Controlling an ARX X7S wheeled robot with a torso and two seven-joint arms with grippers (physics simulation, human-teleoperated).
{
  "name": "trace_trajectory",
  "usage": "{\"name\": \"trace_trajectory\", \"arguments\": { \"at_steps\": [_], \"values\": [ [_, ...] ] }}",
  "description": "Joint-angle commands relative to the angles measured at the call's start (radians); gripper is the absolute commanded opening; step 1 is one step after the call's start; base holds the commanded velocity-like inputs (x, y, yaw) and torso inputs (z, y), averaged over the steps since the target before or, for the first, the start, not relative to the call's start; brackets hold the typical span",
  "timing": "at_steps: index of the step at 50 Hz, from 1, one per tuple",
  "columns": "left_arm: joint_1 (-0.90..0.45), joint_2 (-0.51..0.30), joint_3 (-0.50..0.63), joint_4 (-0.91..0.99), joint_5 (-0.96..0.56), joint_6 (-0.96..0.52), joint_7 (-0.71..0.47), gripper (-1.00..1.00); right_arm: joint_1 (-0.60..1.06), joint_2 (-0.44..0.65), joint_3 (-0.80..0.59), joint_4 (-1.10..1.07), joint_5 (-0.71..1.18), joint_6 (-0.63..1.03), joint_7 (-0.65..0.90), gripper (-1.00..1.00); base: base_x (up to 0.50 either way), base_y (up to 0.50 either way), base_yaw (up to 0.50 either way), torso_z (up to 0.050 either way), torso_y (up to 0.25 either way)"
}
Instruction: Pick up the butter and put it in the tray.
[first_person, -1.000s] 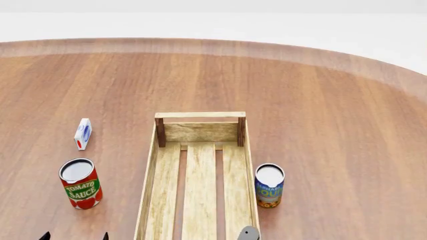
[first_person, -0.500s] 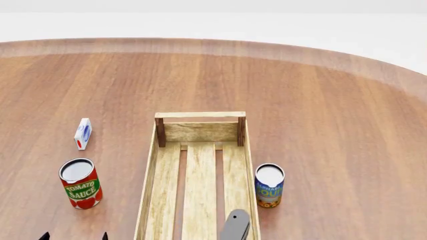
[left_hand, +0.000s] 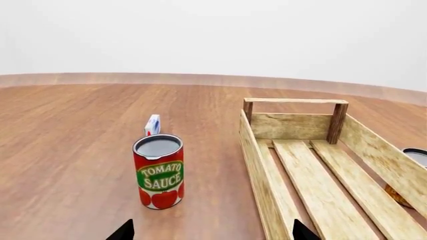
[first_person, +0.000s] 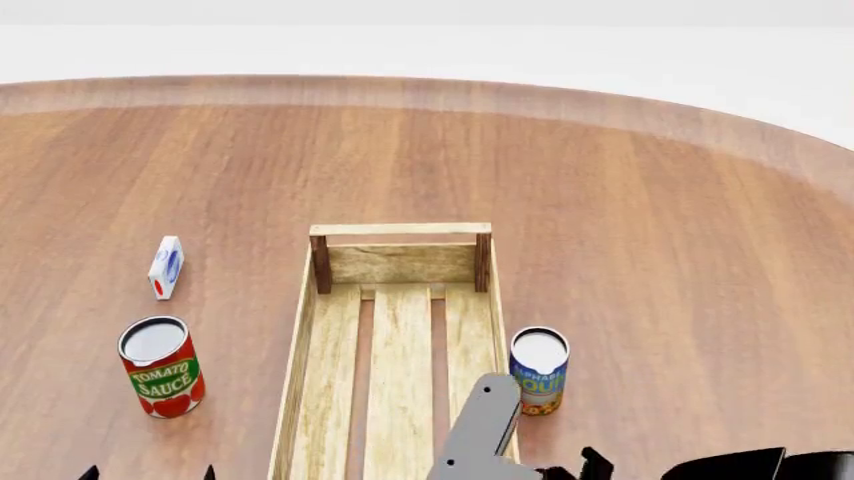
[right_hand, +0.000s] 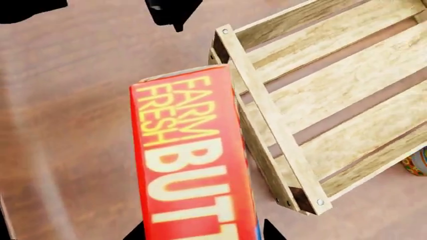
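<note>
The butter (right_hand: 190, 160), a red carton with yellow "FARM FRESH BUTTER" lettering, fills the right wrist view. My right gripper (right_hand: 203, 232) is shut on it, one dark fingertip on each side. It hangs above the table, beside the end rail and corner of the tray (right_hand: 267, 110). The tray (first_person: 400, 232) is a long pale wooden crate with nothing in it. In the head view the butter is hidden, and only my right arm's grey link (first_person: 481, 425) shows over the tray's near right side. My left gripper (left_hand: 213, 232) is open and holds nothing, low beside the tray (left_hand: 293, 101).
A tomato sauce can (first_person: 160, 365) stands left of the tray, also in the left wrist view (left_hand: 159, 170). A small white-blue-red carton (first_person: 164, 266) stands behind it. A blue-labelled can (first_person: 539, 370) stands against the tray's right side. The round table's edge curves across the back.
My right arm has risen further into the head view, its grey link now reaching higher over the tray's near right side. The left gripper and table objects have not moved.
</note>
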Motion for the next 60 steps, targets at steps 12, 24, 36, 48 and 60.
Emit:
{"name": "trace_trajectory", "arguments": {
  "at_steps": [12,24,36,48,60],
  "values": [
    [-0.001,-0.007,0.008,0.007,-0.007,-0.005,-0.008,1.0,-0.005,-0.018,0.091,0.249,-0.08,-0.13,0.026,-1.0,0.0,0.0,0.0,0.0,0.001],
    [-0.004,-0.011,0.012,0.007,-0.011,-0.006,-0.011,1.0,-0.011,-0.056,0.127,0.332,-0.09,-0.171,0.071,-1.0,0.0,0.0,0.0,0.0,0.001],
    [-0.005,-0.013,0.018,0.006,-0.012,-0.005,-0.016,1.0,-0.027,-0.132,0.196,0.429,-0.076,-0.241,0.143,-1.0,0.0,0.0,0.0,0.0,0.001],
    [-0.004,-0.016,0.021,0.009,-0.015,-0.002,-0.019,1.0,-0.009,-0.312,0.211,0.682,-0.156,-0.339,0.209,-1.0,0.0,0.0,0.0,0.0,0.001],
    [-0.001,-0.018,0.025,0.004,-0.016,0.008,-0.022,1.0,0.017,-0.468,0.153,0.907,-0.254,-0.42,0.172,-1.0,0.0,0.0,0.0,0.0,0.001]
  ]
}}
